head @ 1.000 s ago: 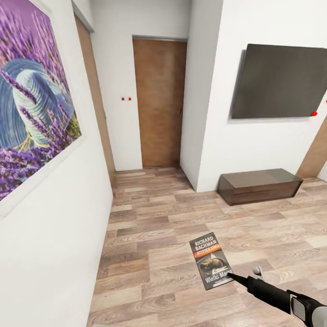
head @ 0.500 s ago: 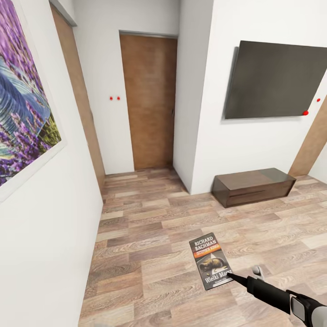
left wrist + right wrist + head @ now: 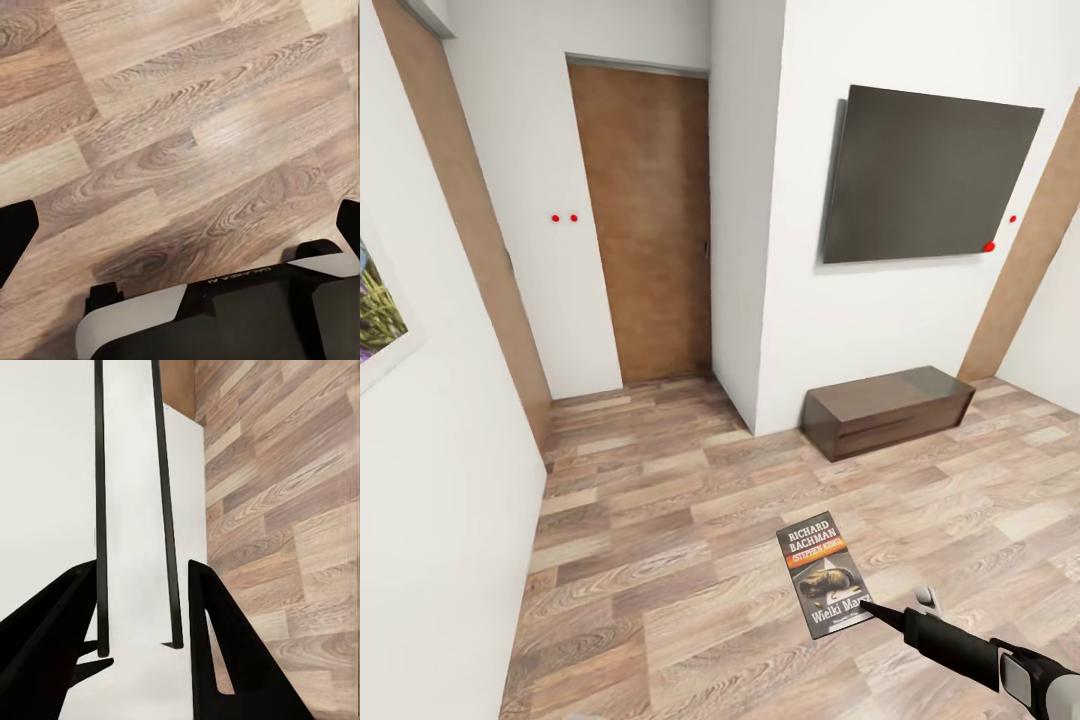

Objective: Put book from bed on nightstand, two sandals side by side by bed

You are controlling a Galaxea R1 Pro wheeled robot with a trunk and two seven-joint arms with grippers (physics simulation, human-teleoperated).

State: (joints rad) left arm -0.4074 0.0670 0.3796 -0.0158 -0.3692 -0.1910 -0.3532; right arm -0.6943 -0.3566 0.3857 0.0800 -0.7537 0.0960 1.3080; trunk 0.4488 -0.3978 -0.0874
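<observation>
The book (image 3: 822, 575), a thin dark paperback with white "Richard Bachman" lettering and an orange band, hangs above the wood-plank floor in the head view. My right gripper (image 3: 865, 606) is shut on its lower corner. In the right wrist view the book (image 3: 135, 510) runs edge-on, white pages between dark covers, pinched between the two black fingers (image 3: 217, 652) of the right gripper (image 3: 139, 649). My left gripper (image 3: 180, 232) is open over bare floor, with its fingertips (image 3: 15, 232) far apart and nothing between them.
A long dark glossy bench-like cabinet (image 3: 888, 408) stands against the white wall under a dark wall screen (image 3: 930, 178). A brown door (image 3: 645, 220) closes a short recess ahead. A white wall (image 3: 440, 500) runs close along the left. My own base (image 3: 210, 315) shows below the left gripper.
The whole head view has slid leftward as the camera turned right; the purple picture has almost left the frame. The book and right gripper keep their place in the view.
</observation>
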